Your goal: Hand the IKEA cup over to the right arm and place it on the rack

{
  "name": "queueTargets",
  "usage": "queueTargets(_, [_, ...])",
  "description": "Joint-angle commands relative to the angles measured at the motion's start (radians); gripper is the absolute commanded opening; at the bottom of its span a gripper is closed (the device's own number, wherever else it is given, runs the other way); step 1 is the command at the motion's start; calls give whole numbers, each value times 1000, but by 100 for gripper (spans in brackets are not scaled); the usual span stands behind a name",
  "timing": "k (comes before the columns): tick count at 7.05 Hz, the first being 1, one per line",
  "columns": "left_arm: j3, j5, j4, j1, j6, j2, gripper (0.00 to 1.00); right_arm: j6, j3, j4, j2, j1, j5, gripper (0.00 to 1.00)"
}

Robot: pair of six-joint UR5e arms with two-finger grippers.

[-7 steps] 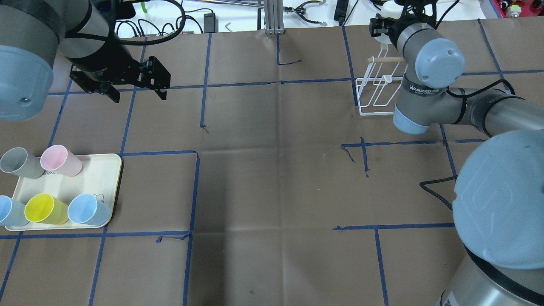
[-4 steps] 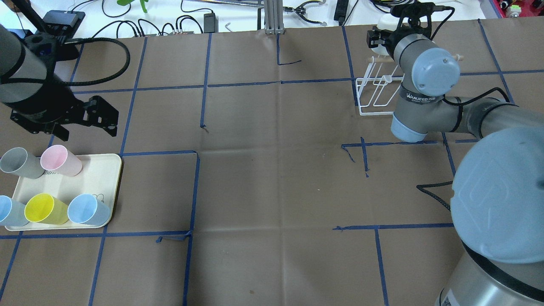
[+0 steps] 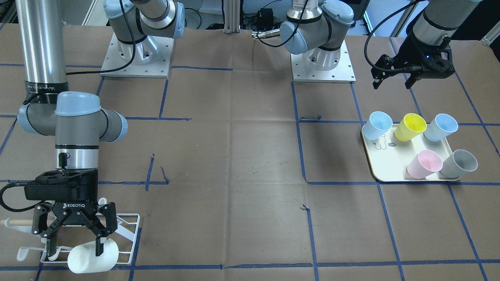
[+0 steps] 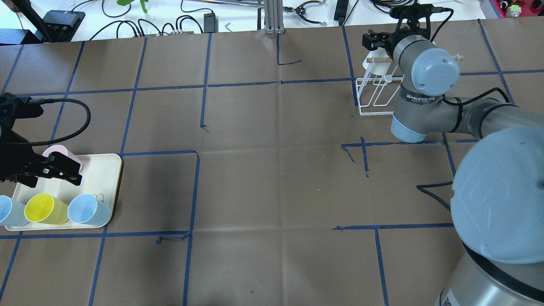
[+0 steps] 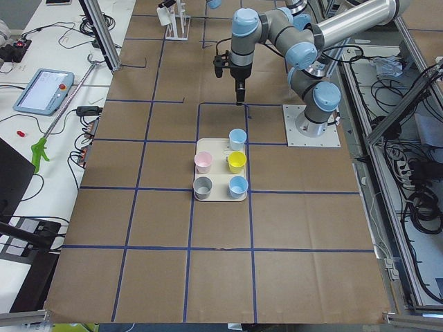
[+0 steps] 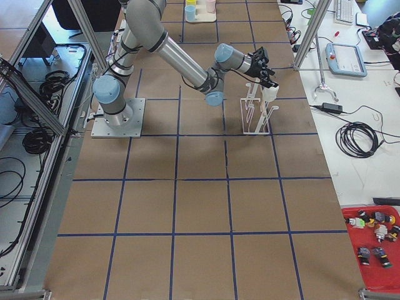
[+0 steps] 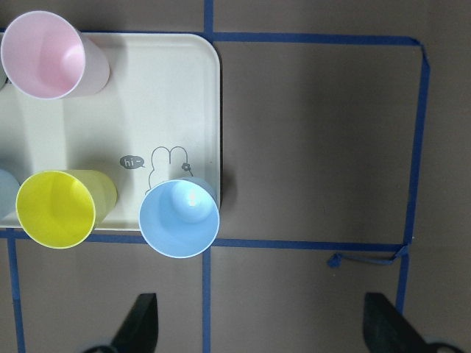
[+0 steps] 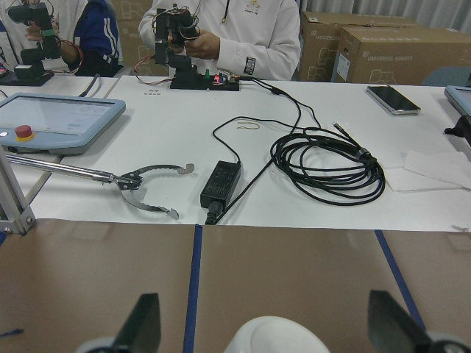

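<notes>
A white IKEA cup [image 3: 93, 255] lies on its side on the white wire rack [image 3: 131, 230], next to the wooden dowel [image 3: 15, 222]. My right gripper [image 3: 74, 248] is open right above it, fingers spread wide on either side; the cup's rim shows between them in the right wrist view [image 8: 276, 334]. In the overhead view the cup [image 4: 369, 63] sits at the rack's [image 4: 374, 100] far end. My left gripper [image 4: 46, 172] is open and empty, hovering over the cream tray [image 4: 100, 170].
The tray [image 3: 384, 164] holds a pink cup [image 3: 424, 164], a grey cup [image 3: 459, 164], a yellow cup [image 3: 410, 127] and two light-blue cups [image 3: 379, 124]. Cables and tools lie beyond the table's far edge [image 8: 221, 184].
My left arm has swung from the far left of the table back over the tray, now hiding the grey cup. The white cup and my right gripper came down onto the rack.
</notes>
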Motion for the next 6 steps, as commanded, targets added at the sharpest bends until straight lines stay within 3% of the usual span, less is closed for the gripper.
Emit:
queueTargets(1, [-44, -6, 72, 48, 92, -19, 97, -4, -6, 103, -56, -1, 2, 100])
queueTargets(4, [-161, -17, 264, 47, 92, -91, 97, 6, 15, 326, -278, 28, 3, 100])
queueTargets(6, [-176, -29, 290, 45, 111, -145, 97, 59, 84, 337, -397, 90, 9, 100])
